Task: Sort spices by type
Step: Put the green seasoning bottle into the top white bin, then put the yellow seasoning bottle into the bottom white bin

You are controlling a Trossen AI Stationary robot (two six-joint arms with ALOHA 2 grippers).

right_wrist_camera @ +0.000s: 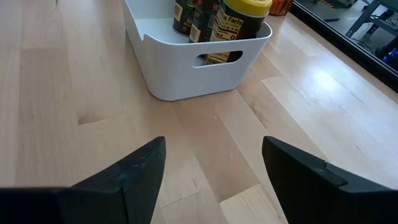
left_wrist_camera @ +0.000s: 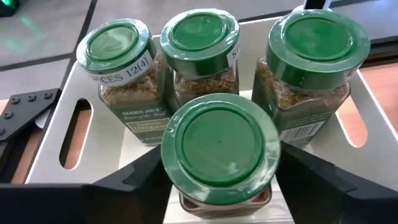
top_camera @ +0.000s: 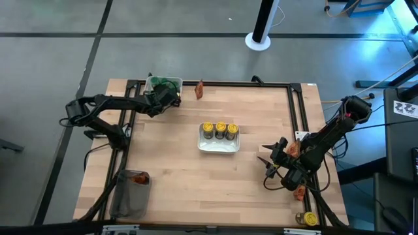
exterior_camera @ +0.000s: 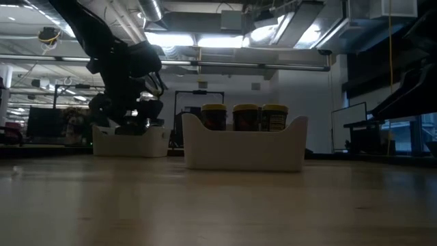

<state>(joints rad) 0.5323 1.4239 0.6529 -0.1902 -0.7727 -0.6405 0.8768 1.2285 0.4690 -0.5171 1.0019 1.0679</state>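
Observation:
Four green-lidded spice jars stand in a white tray (left_wrist_camera: 62, 99) at the table's far left (top_camera: 155, 81). My left gripper (left_wrist_camera: 221, 180) reaches into it, open, fingers either side of the nearest jar (left_wrist_camera: 219, 146). Three yellow-lidded jars (top_camera: 220, 130) stand in the middle white tray (top_camera: 219, 147). My right gripper (top_camera: 266, 163) hovers open and empty over the table right of that tray (right_wrist_camera: 186, 74). One red-orange packet (top_camera: 199, 89) lies at the far edge. Others (top_camera: 300, 192) and a yellow-lidded jar (top_camera: 307, 219) lie at the near right. My left gripper comes slanting down from the table's left, with one finger (left_wrist_camera: 140, 177) on each side of the nearest green-lidded jar just below its lid (left_wrist_camera: 186, 186). The jar stands upright in the tray. Whether the fingers touch it I cannot tell.
A clear tub (top_camera: 127, 199) with a red-orange packet (top_camera: 137, 177) inside stands at the near left corner. A black frame (top_camera: 297, 104) runs along the table's edges. Bare wood lies between the middle tray and the near edge.

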